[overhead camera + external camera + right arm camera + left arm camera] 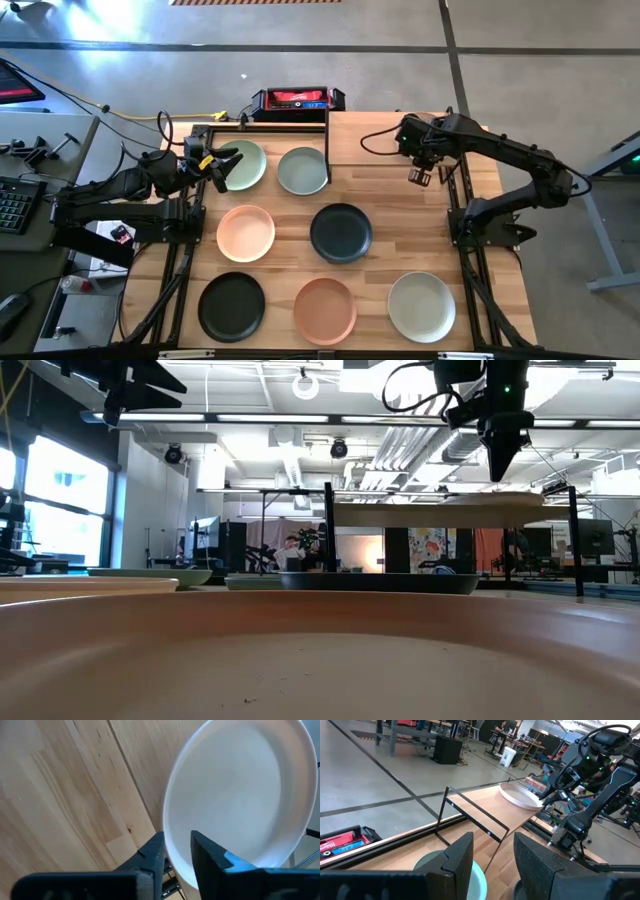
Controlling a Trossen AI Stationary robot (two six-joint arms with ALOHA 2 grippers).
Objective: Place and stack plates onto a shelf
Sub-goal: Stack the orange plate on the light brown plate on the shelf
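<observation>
overhead camera looks straight down — low one skims the tabletop [400,215].

Two dark jointed arms, matte black housings. Black cables loop along the right arm [520,165]. Blocky black fingers [457,857].

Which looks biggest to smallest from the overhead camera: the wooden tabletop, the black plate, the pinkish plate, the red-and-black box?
1. wooden tabletop
2. black plate and pinkish plate: they look alike, so a tie
3. red-and-black box: longer than a plate but much narrower, so apparently smallest
</observation>
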